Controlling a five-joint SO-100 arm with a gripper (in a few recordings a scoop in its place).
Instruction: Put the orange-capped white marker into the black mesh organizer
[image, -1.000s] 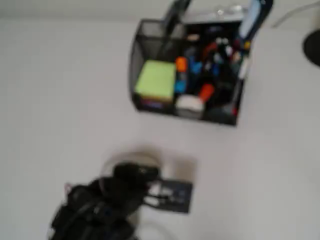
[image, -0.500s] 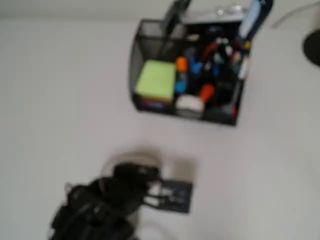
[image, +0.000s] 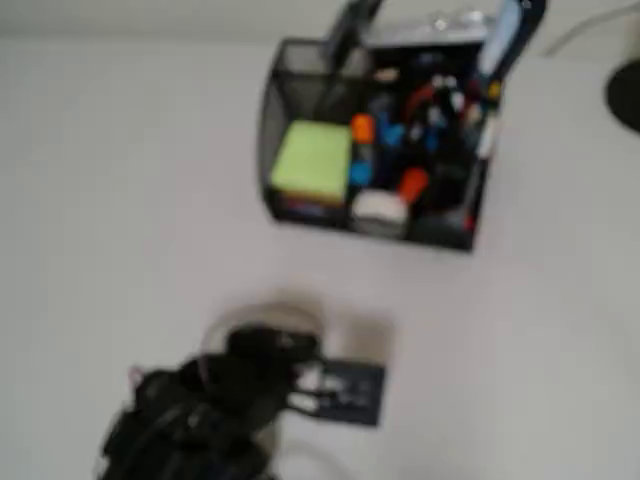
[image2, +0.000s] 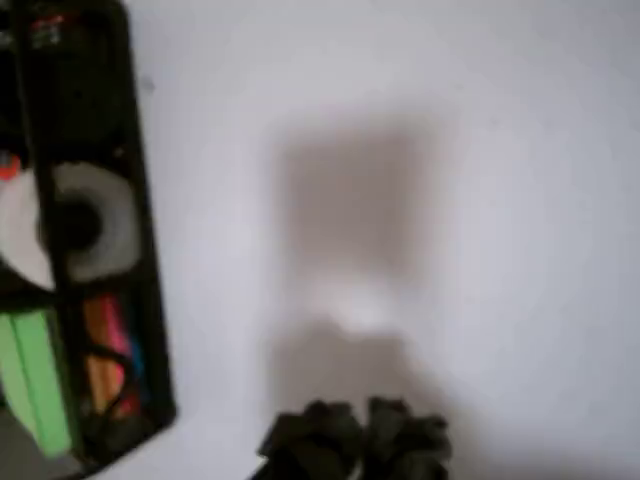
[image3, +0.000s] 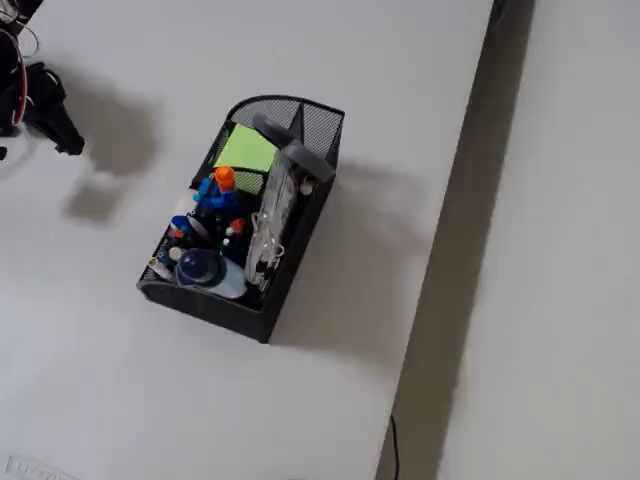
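One white table, black mesh organizer near edge.

Much was blurred or cropped at the edges

The gripper was cut off by the wrist view's lower edge, too soft to tell how its jaws stood — the black mesh organizer ran off the left edge there. In the overhead view the organizer's crowded pens blurred together, so the orange-capped white marker could not be picked out — the arm was cropped below
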